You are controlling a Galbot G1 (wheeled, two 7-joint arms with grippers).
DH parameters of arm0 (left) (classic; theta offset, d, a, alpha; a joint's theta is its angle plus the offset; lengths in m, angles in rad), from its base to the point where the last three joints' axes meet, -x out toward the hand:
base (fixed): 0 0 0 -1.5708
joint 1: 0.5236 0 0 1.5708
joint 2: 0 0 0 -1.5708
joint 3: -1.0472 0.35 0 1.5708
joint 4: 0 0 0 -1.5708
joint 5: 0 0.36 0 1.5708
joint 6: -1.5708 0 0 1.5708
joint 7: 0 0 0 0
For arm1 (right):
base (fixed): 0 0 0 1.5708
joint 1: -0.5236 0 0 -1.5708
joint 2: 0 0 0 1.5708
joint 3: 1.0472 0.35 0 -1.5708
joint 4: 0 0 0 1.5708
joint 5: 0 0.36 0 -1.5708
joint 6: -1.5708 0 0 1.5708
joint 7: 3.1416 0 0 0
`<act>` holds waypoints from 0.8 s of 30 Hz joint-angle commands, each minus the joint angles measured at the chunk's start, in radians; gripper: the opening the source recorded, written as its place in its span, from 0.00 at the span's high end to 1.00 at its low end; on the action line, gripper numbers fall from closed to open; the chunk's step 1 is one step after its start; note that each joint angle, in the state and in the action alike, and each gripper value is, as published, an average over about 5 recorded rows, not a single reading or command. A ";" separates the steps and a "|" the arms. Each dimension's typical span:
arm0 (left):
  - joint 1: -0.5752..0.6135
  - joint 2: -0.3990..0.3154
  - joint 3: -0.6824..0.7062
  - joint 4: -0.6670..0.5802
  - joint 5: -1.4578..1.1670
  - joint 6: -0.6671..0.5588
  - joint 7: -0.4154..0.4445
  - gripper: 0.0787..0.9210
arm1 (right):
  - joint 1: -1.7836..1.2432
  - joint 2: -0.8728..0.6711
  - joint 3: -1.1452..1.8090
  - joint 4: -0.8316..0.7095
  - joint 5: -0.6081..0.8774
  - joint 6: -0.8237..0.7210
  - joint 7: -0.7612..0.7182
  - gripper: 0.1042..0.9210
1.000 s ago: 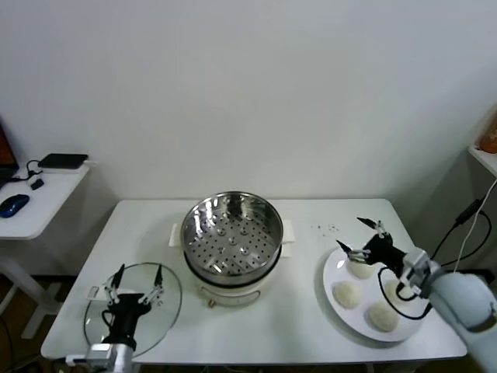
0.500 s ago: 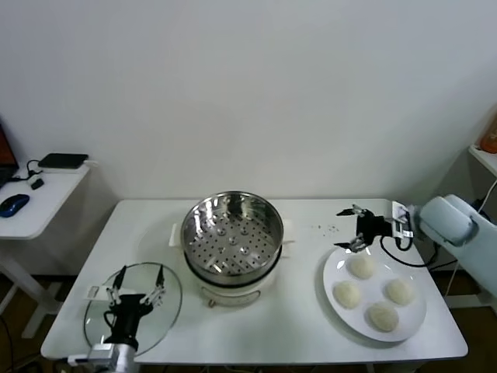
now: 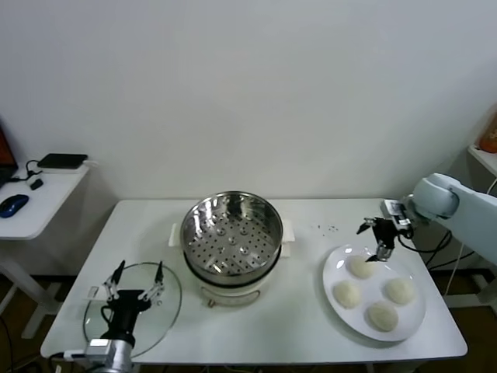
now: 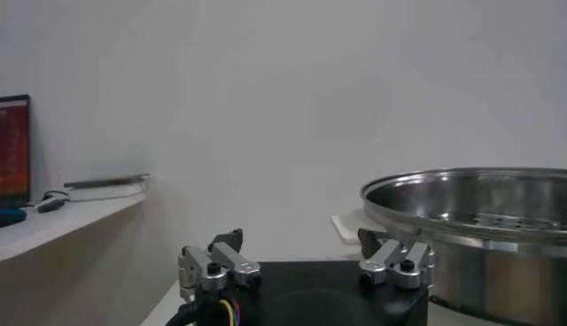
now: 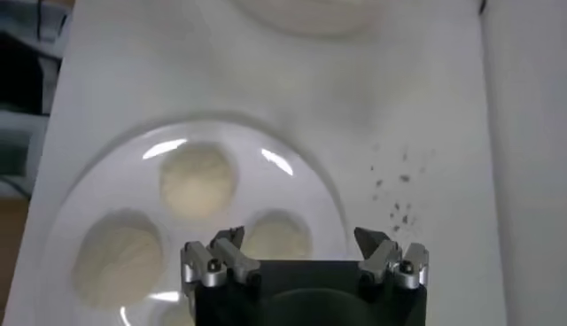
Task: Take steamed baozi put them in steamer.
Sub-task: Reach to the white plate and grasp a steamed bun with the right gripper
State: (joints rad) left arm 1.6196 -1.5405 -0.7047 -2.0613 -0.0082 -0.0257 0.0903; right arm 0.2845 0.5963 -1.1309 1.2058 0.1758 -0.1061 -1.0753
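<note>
Four baozi (image 3: 362,266) lie on a white plate (image 3: 332,273) at the right end of a white table (image 3: 307,322); none is in the steamer (image 3: 231,228), whose steel basket sits on a white pot base at the table's centre. The right gripper (image 3: 377,239) hangs above the plate's far edge, just over the nearest-to-wall bun, fingers spread apart and holding nothing; the right wrist view looks down on the plate (image 5: 310,190) with its buns (image 5: 198,180) mostly left of the open fingers (image 5: 217,257), dark specks (image 5: 397,186) dotting the table beside it. The left gripper (image 3: 133,286) rests at the table's front left over a glass lid (image 3: 169,307), fingers apart and empty; its wrist view shows the steamer's rim (image 4: 469,199) close by. A side desk (image 3: 39,210) at far left carries a blue mouse (image 3: 13,204) and a black box (image 3: 64,161); no writing or brand marks can be read.
</note>
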 commanded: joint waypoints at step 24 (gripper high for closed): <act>0.002 0.015 -0.032 -0.007 -0.010 0.013 0.000 0.12 | -0.145 0.191 0.022 -0.231 -0.106 0.046 0.000 0.12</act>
State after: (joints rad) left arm 1.6214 -1.5258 -0.7343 -2.0699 -0.0169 -0.0135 0.0899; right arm 0.1663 0.7604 -1.1179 1.0046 0.0824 -0.0642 -1.0759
